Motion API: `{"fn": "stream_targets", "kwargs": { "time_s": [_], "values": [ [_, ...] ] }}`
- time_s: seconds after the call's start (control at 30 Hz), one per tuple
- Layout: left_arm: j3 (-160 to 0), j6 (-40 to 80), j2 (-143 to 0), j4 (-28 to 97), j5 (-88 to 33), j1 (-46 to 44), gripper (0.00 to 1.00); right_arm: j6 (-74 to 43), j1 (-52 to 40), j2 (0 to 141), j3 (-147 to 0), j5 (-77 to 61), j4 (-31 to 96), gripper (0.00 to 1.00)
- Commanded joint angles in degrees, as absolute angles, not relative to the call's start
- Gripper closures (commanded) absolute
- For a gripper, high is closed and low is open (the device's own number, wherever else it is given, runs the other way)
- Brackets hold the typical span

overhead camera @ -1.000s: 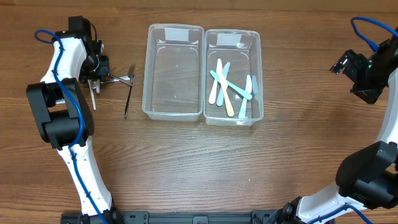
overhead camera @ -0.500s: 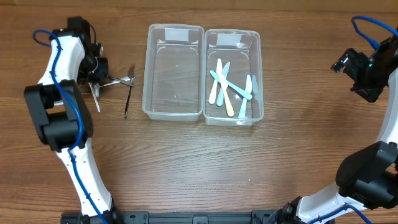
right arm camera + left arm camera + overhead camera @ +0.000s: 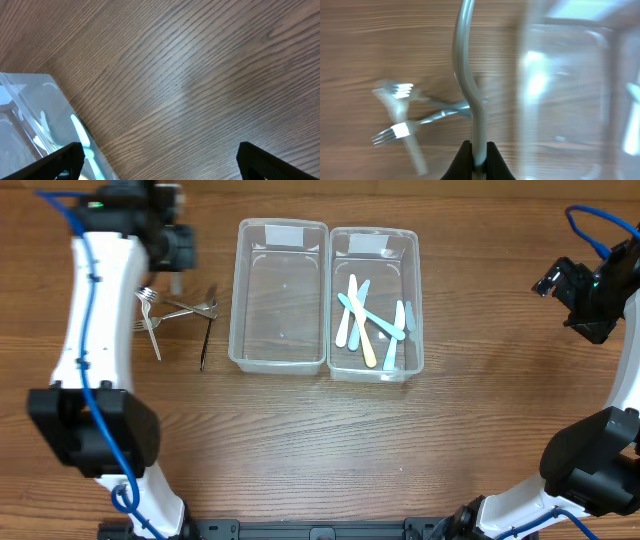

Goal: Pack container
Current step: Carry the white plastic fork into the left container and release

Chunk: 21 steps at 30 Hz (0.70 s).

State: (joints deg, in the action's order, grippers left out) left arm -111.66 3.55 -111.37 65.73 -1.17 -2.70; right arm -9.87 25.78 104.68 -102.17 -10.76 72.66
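Note:
My left gripper (image 3: 477, 151) is shut on the handle of a silver metal utensil (image 3: 466, 75), held in the air left of the clear empty container (image 3: 570, 95). In the overhead view this gripper (image 3: 173, 248) is near the table's top left, and the empty container (image 3: 244, 300) stands to its right. Two silver forks (image 3: 152, 310) and a dark utensil (image 3: 205, 340) lie on the wood below it. The forks also show in the left wrist view (image 3: 395, 112). My right gripper (image 3: 585, 298) is open and empty at the far right, over bare wood (image 3: 160, 167).
A second clear container (image 3: 414, 300) touches the right side of the empty one and holds several pastel sticks (image 3: 365, 325). Its corner shows in the right wrist view (image 3: 30, 115).
My left gripper has risen from the pile of utensils with a silver utensil in it and moved right and back. The right arm has not moved.

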Motion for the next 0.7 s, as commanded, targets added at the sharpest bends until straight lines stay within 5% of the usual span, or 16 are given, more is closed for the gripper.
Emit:
{"fn": "stream_targets", "kwargs": {
  "time_s": [0.0,0.27,0.57,0.67],
  "values": [
    [-111.9,8.5,-114.6,63.4,-1.9,-10.9,0.96,-10.1,25.6,104.2,-103.1,-11.3,72.4,0.00],
    [-111.9,19.7,-123.0,59.9,-0.7,-17.7,0.88,-10.1,25.6,104.2,-103.1,-11.3,72.9,0.00],
    [-118.5,17.5,-120.3,65.5,-1.1,-16.0,0.43,-10.1,25.6,104.2,-103.1,-11.3,72.9,0.00],
    [-121.6,17.5,-118.0,70.0,0.9,-14.6,0.47,-10.1,25.6,104.2,-103.1,-11.3,72.9,0.00]
  ]
}}
